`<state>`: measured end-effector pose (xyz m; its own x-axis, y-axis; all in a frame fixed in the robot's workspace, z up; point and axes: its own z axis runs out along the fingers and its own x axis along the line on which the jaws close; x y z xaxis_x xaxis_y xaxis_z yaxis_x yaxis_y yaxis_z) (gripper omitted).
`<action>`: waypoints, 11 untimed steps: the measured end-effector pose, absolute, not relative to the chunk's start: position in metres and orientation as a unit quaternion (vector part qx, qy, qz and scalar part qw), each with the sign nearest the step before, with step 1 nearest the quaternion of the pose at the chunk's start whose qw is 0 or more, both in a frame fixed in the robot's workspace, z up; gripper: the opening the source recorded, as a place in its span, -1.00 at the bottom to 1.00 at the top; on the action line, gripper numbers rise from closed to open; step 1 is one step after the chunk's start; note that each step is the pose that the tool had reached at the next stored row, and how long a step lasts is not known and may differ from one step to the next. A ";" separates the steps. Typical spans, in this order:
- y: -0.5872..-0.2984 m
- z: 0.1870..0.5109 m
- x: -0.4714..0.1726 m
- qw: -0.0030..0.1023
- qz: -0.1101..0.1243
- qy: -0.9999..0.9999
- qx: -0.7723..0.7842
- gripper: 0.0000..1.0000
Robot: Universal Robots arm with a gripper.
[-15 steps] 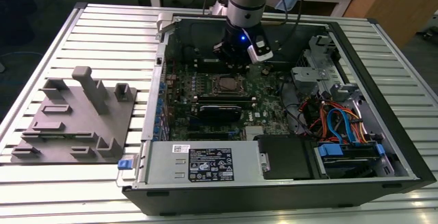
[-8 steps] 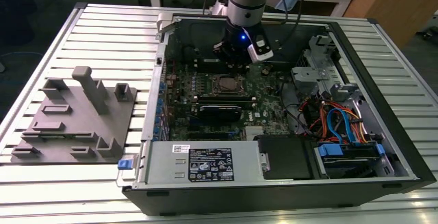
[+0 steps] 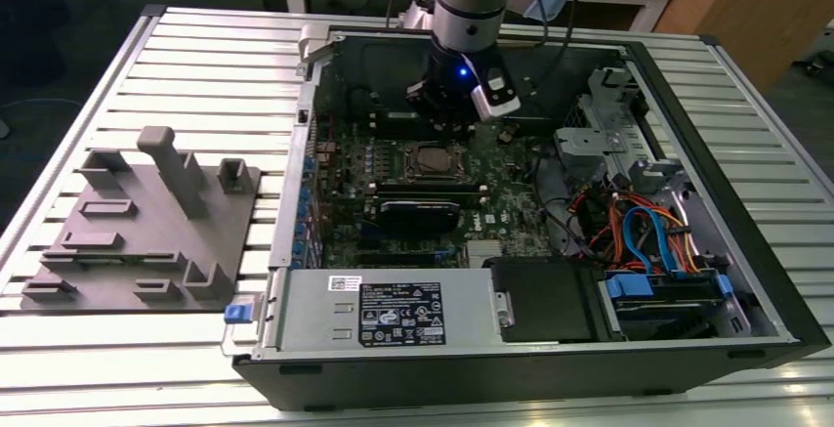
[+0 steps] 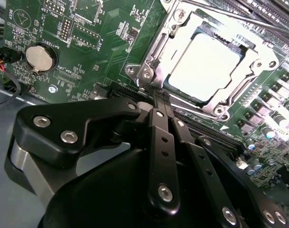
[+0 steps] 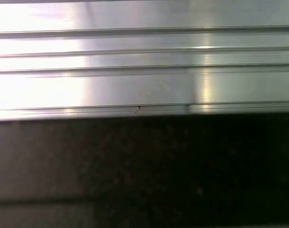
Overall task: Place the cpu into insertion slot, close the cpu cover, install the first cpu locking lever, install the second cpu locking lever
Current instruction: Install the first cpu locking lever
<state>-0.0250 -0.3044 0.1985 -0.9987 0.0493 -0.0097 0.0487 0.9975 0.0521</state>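
Observation:
In the second wrist view the cpu (image 4: pixel 206 65) lies flat in the insertion slot (image 4: pixel 135 71) of the green motherboard. The silvery cpu cover (image 4: pixel 158 47) is folded down around it, its window showing the chip's pale top. My gripper (image 4: pixel 156 97) has its black fingers (image 4: pixel 161 142) pressed together, shut, with the tips at the socket's near corner by a thin metal lever rod (image 4: pixel 187 108). I cannot tell whether the tips touch the rod. In the exterior view the gripper (image 3: pixel 450 114) hangs just behind the socket (image 3: pixel 431 160) inside the open computer case.
The case (image 3: pixel 521 368) lies open on a slatted aluminium table (image 3: pixel 195 46). A grey fixture tray (image 3: pixel 144 222) sits at the exterior view's left. Cables (image 3: pixel 639 232) and drive bays crowd the case's right side. A coin battery (image 4: pixel 40 57) and memory slots (image 4: pixel 272 9) flank the socket.

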 end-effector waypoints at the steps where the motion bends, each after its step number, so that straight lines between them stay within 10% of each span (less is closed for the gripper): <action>1: -0.304 0.199 -0.025 0.005 0.026 0.999 0.025 -0.79; 11: -0.304 0.200 -0.025 0.006 0.023 0.999 0.025 -0.79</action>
<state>-0.0250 -0.3044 0.1999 -0.9987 0.0494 -0.0102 0.0489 0.9978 0.0457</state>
